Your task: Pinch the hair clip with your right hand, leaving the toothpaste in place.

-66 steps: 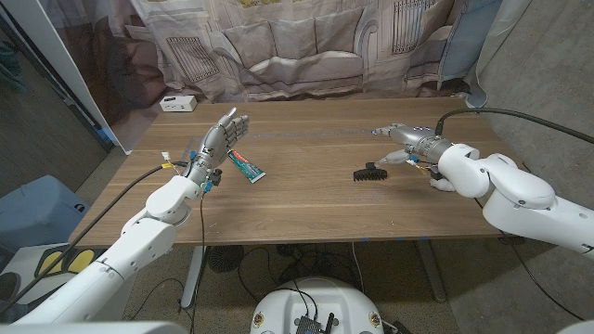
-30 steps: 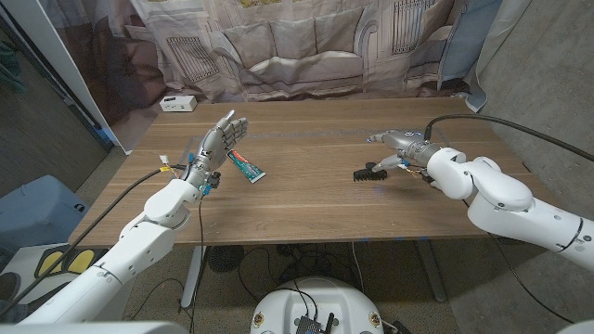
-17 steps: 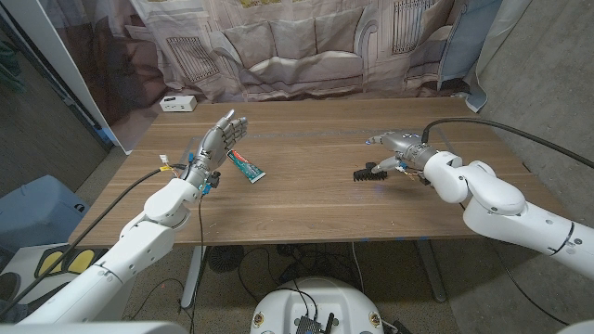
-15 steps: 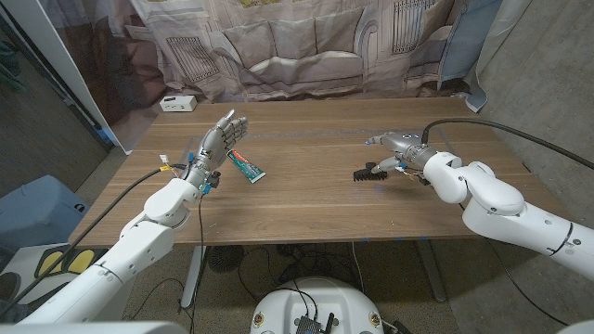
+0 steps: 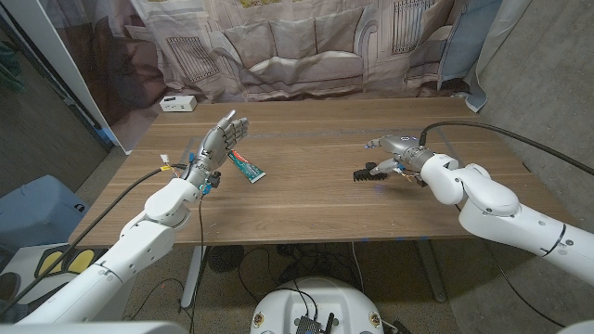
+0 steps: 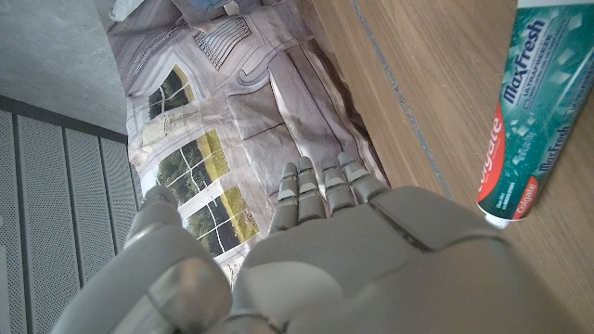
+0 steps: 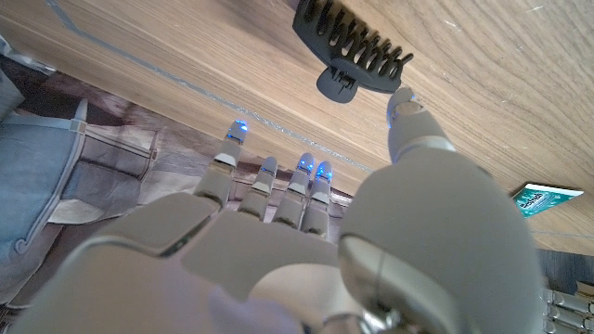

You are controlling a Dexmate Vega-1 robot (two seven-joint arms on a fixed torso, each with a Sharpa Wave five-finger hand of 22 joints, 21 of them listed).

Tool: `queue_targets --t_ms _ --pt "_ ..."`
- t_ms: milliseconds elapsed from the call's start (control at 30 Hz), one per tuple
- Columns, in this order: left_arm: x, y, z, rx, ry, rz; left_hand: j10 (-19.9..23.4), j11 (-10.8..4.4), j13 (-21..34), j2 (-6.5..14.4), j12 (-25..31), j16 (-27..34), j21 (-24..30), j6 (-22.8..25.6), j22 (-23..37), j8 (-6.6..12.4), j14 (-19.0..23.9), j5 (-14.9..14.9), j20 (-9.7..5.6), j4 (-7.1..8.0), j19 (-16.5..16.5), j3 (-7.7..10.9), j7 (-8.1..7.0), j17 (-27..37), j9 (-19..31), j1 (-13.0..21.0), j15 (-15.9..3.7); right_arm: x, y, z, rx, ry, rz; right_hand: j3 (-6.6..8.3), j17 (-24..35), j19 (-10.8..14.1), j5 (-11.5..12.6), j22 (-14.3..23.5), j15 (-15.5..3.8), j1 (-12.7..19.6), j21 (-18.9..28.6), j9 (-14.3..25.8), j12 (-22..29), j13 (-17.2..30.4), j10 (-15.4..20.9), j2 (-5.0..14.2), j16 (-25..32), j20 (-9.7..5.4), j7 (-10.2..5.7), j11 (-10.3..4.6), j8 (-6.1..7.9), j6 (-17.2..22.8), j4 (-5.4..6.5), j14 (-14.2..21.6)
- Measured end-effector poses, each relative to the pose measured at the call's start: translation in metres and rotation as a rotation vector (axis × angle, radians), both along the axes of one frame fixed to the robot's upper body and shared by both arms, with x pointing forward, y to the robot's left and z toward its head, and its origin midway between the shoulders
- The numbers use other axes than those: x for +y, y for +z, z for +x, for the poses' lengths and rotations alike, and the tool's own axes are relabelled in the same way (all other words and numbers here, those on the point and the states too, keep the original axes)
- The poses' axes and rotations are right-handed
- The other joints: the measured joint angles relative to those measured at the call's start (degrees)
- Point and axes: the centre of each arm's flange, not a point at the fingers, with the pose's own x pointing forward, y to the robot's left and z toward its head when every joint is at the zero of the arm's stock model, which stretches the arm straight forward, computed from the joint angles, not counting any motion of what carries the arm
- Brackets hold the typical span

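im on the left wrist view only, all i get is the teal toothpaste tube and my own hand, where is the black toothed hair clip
Observer: The black toothed hair clip lies on the wooden table, toward the robot's right of the teal toothpaste tube.
Operator: has the right hand got it
Observer: Not yet. In the right wrist view the right hand has its thumb tip close beside the clip, nothing pinched.
Operator: left hand touching the tube
Observer: No. The head view shows the left hand open, apart from it.
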Motion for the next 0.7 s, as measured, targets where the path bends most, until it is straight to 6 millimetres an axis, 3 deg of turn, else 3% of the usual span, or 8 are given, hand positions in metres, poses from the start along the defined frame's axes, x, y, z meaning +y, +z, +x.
queue_targets --t_ms 700 --pt "-0.0033 0.0009 -0.0025 -0.005 0.003 0.012 0.0 0.00 0.0 0.0 0.0 0.0 0.0 0.2 0.0 0.00 0.0 0.0 0.20 0.00 -0.2 0.00 -0.21 0.0 0.0 0.0 0.00 -0.0013 -0.0060 0.0097 0.030 -0.028 0.002 -0.01 0.0 0.9 0.0 0.0 -0.44 0.6 -0.4 0.0 0.2 0.0 1.9 0.61 0.7 0.11 -0.64 -0.16 0.21 1.6 0.48 2.2"
